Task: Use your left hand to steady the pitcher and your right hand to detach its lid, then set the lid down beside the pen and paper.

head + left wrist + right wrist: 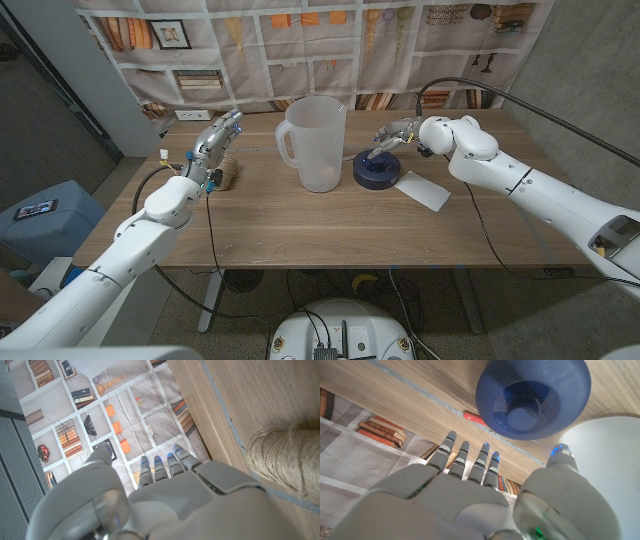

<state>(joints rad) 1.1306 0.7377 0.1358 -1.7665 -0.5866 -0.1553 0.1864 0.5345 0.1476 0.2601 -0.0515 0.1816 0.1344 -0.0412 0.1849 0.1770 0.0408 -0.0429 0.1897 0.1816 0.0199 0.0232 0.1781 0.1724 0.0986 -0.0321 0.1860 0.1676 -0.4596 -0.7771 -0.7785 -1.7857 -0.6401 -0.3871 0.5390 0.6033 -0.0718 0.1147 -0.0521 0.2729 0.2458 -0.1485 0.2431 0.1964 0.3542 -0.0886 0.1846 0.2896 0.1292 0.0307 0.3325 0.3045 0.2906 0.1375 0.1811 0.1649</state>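
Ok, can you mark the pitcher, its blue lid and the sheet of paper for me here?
pitcher (pixel 318 150): head view, middle of its translucent body.
blue lid (pixel 377 171): head view, on its dark blue top, lying on the table.
sheet of paper (pixel 424 190): head view, centre of the white sheet.

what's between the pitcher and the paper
The blue lid sits on the table between the pitcher and the paper, with the right hand over it, in the head view.

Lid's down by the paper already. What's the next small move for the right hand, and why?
Probably lift the right hand up and back from the blue lid. The lid sits on the table between the pitcher and the paper, and the hand's fingers are spread above it, gripping nothing.
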